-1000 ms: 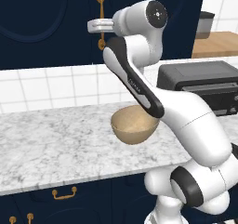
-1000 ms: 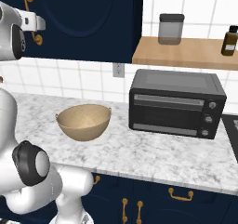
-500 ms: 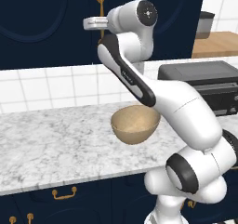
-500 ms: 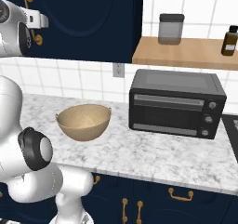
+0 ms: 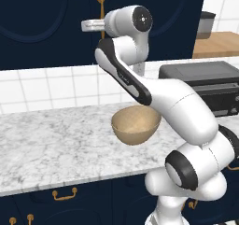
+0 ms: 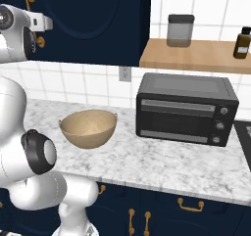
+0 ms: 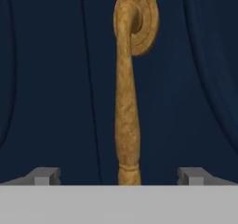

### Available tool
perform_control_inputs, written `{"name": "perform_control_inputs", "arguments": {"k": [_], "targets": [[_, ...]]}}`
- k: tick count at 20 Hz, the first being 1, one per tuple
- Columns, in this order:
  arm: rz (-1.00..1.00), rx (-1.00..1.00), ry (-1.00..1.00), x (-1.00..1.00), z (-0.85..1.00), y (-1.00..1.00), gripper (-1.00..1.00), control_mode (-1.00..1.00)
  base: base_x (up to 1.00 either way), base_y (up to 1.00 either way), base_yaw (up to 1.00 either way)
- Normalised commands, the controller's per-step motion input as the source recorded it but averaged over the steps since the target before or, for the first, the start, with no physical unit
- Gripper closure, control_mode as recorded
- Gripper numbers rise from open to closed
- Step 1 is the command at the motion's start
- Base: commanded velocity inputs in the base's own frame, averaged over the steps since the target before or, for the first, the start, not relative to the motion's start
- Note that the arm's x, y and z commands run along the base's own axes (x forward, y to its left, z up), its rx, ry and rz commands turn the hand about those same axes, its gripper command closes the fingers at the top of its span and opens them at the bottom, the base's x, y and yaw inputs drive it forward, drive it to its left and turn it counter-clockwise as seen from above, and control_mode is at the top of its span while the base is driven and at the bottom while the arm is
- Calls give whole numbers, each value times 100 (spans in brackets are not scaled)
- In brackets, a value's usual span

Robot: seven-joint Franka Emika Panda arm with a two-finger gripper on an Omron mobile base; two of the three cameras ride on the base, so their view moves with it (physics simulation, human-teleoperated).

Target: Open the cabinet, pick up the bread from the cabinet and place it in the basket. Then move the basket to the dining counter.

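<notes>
Your arm reached high toward the cabinet, its navy arched-panel doors closed, and your pincer stood spread wide before the long brass handle. In the hand view the handle ran upright between the two fingertips, with a round brass mount at its top; neither tip touched it, and nothing was pinched. From the left base view you could see the hand level with the handle's middle, just beside the door. The basket sat on the marble table below the cabinet, its bowl empty as far as the right base view showed, and a thin loop stood at its rim. To the right of the basket, apart from it, a black toaster oven stood on the same table against the white tiled wall. Above the oven, a wooden shelf carried a dark-lidded jar and a small brown bottle. Navy low cabinets with brass pulls ran under the table
</notes>
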Motion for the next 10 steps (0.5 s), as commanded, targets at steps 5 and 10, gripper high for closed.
{"name": "perform_control_inputs", "arguments": {"k": [5,10], "targets": [[0,0,0,41,-4,3,-100,-100,0,0,0],[0,0,0,42,0,0,-100,-100,0,0,0]]}}
